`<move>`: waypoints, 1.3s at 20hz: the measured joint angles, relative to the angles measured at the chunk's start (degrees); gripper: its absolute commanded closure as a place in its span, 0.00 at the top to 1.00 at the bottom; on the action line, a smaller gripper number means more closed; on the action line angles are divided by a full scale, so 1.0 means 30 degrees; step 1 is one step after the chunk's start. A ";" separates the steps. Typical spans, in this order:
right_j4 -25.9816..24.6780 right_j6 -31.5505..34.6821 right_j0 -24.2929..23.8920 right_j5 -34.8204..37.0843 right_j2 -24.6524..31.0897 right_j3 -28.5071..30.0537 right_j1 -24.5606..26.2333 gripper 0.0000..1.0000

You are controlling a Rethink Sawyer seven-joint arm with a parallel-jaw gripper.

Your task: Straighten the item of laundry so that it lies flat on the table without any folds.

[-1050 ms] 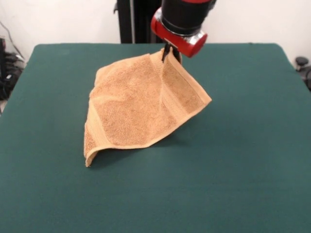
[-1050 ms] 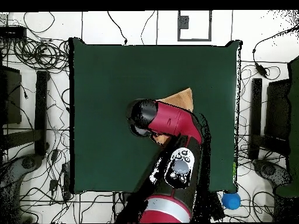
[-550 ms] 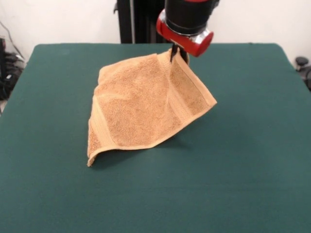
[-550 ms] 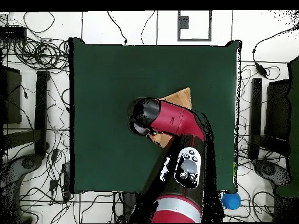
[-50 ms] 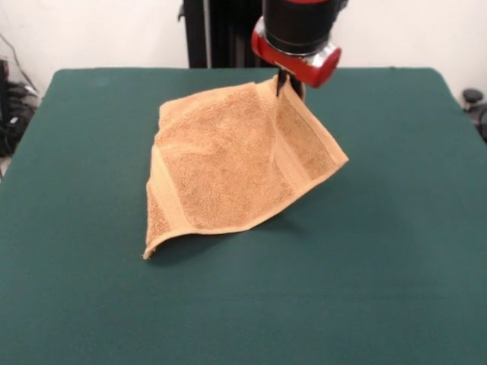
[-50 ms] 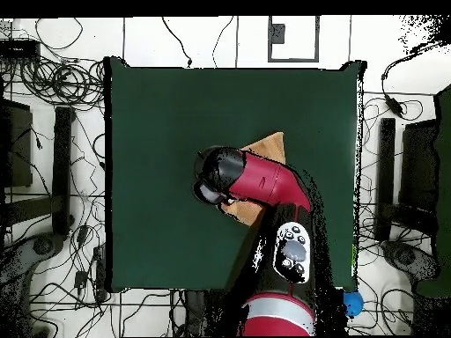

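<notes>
Directly below gripper (image 5: 288, 82): pinched towel (image 5: 228, 163).

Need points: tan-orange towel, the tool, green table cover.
tan-orange terry towel (image 5: 228, 171), front view, middle of the raised cloth.
tool (image 5: 288, 85), front view, tips pinching the towel's top corner.
dark green felt table cover (image 5: 396, 266), front view, bare patch.

Towel (image 5: 228, 163) hanging from gripper (image 5: 288, 86) over middle of table (image 5: 396, 251)

Seen from the front: gripped by top corner near table's far edge, draped down and leftward from there, lowest corner touching table at front left, right corner lifted clear; in overhead view mostly hidden under arm (image 6: 264, 189), one corner poking out beyond it
</notes>
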 measured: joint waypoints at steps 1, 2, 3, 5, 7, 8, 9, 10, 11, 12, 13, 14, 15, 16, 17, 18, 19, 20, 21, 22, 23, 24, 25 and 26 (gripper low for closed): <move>-0.0002 0.0000 -0.0087 0.0051 0.0076 0.0050 -0.0032 0.00; -0.0002 0.0000 -0.0166 0.0106 0.0142 0.0086 -0.0064 0.00; -0.0010 0.0000 -0.0276 0.0184 0.0258 0.0125 -0.0115 0.00; -0.0022 0.0000 -0.0500 0.0360 0.0529 0.0191 -0.0241 0.00; -0.0022 0.0000 -0.0616 0.0497 0.0651 0.0199 -0.0313 0.00; -0.0022 0.0000 -0.0773 0.0681 0.0789 0.0208 -0.0382 0.00; -0.0022 0.0000 -0.0866 0.0759 0.0872 0.0219 -0.0400 0.00; -0.0022 0.0000 -0.0944 0.0810 0.0938 0.0230 -0.0412 0.00; -0.0006 0.0000 -0.1052 0.0866 0.1010 0.0243 -0.0419 0.00; 0.0010 0.0000 -0.1159 0.0922 0.1082 0.0256 -0.0426 0.00; 0.0026 0.0000 -0.1267 0.0978 0.1154 0.0269 -0.0433 0.00; 0.0042 0.0000 -0.1333 0.1006 0.1190 0.0280 -0.0437 0.00; 0.0073 0.0000 -0.1471 0.1052 0.1267 0.0307 -0.0451 0.00; 0.0101 0.0000 -0.1587 0.1064 0.1355 0.0352 -0.0473 0.00; 0.0153 0.0000 -0.1715 0.1056 0.1505 0.0421 -0.0512 0.00; 0.0201 0.0000 -0.1774 0.1056 0.1612 0.0493 -0.0549 0.00; 0.0249 0.0000 -0.1833 0.1056 0.1720 0.0565 -0.0587 0.00; 0.0288 0.0000 -0.1851 0.1056 0.1773 0.0615 -0.0610 0.00; 0.0483 0.0000 -0.1862 0.1056 0.1908 0.0778 -0.0689 0.00; 0.0610 0.0000 -0.1864 0.1056 0.1983 0.0847 -0.0720 0.00; 0.0757 0.0000 -0.1864 0.1056 0.2063 0.0908 -0.0742 0.00; 0.0836 0.0000 -0.1864 0.1056 0.2102 0.0938 -0.0750 0.00; 0.1178 0.0000 -0.1860 0.1056 0.2242 0.1032 -0.0757 0.00; 0.1388 0.0000 -0.1862 0.1056 0.2317 0.1088 -0.0757 0.00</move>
